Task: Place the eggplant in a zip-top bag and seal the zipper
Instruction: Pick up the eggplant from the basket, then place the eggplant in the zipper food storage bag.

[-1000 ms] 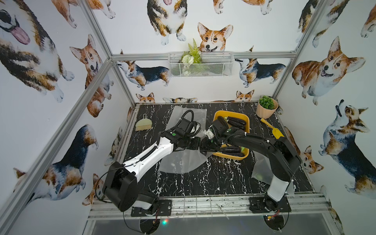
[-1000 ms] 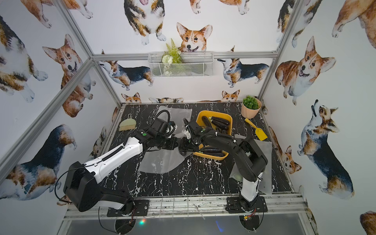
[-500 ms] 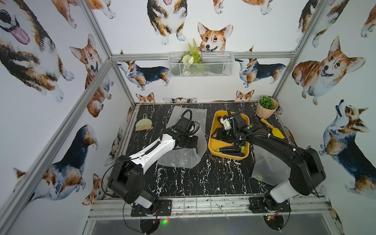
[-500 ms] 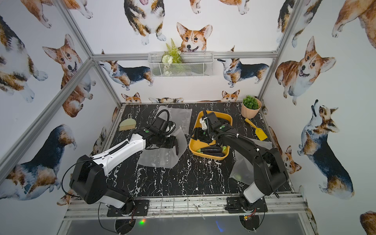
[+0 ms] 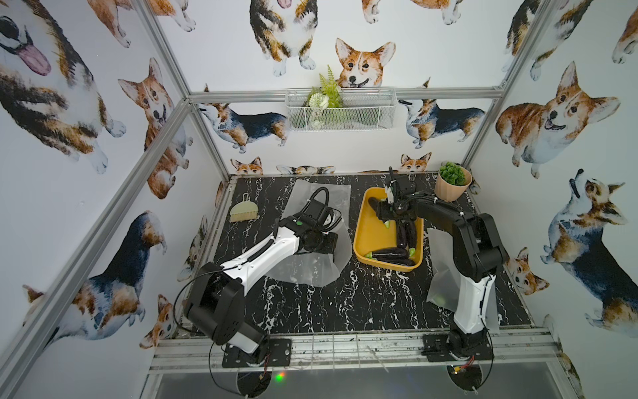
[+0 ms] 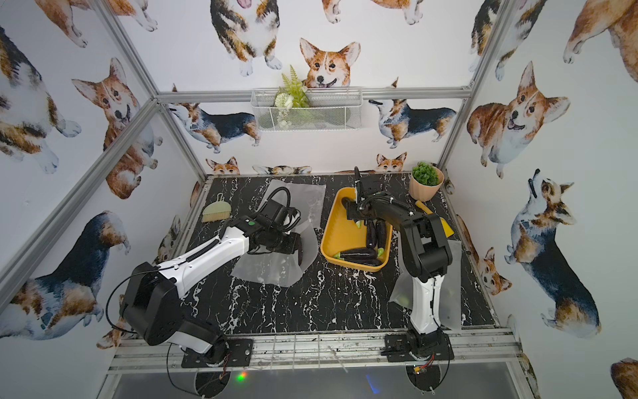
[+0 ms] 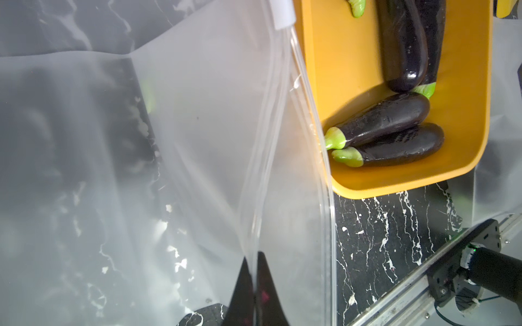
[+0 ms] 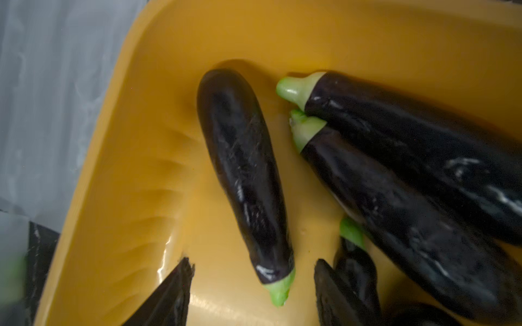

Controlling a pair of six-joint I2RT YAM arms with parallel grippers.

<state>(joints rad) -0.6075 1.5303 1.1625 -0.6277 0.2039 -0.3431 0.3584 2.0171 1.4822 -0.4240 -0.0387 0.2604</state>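
My left gripper (image 7: 255,256) is shut on the rim of the clear zip-top bag (image 7: 197,141), holding its mouth up beside the yellow tray (image 7: 339,70); in both top views this gripper (image 5: 333,241) (image 6: 298,247) is at the bag's (image 5: 310,269) tray-side edge. The zipper's white slider (image 7: 281,14) sits at the far end. Several dark purple eggplants (image 5: 390,254) lie in the tray (image 5: 359,235). My right gripper (image 8: 252,262) hangs open over the tray's far end, its fingers either side of one eggplant's (image 8: 243,169) green stem end, not touching it.
A potted plant (image 5: 452,184) stands at the back right, and a small brush (image 5: 243,212) lies at the back left. More plastic bags (image 5: 442,276) lie at the back (image 5: 321,193) and under the right arm. A yellow scoop (image 6: 445,228) is right of the tray.
My right arm has swung away from the bag's mouth to the far end of the tray, and its jaws have widened. The left gripper has stayed shut on the bag.
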